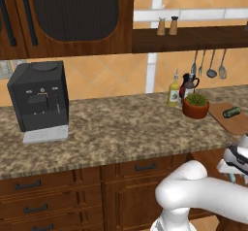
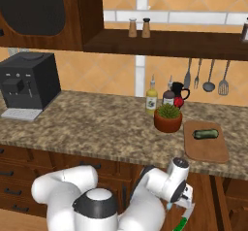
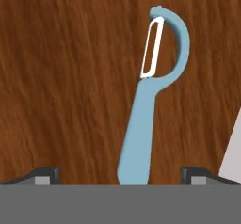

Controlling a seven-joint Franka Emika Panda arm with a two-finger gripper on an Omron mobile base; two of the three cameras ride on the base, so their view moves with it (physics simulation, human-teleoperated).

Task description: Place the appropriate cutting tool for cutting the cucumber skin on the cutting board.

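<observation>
The cutting tool [image 3: 150,96] is a light blue peeler with a white blade, lying on brown wood. Its handle end sits between my two fingertips [image 3: 47,173], which stand wide apart without touching it. The gripper [image 3: 121,176] is open. In the base views the gripper [image 2: 180,198] [image 1: 232,169] hangs low, below the counter's front edge and in front of the cabinets. The dark green cucumber [image 2: 206,134] [image 1: 231,112] lies on the reddish-brown cutting board [image 2: 206,152] [image 1: 238,124] at the right of the counter, up and beyond the gripper.
A potted plant [image 2: 168,118] stands left of the board, with bottles [image 2: 152,99] behind it. Ladles and spoons [image 2: 209,77] hang on the wall. A black coffee machine [image 1: 38,101] stands far left. A white blade [image 3: 231,148] lies right of the peeler, and a green-handled tool [image 2: 183,223] shows below the gripper.
</observation>
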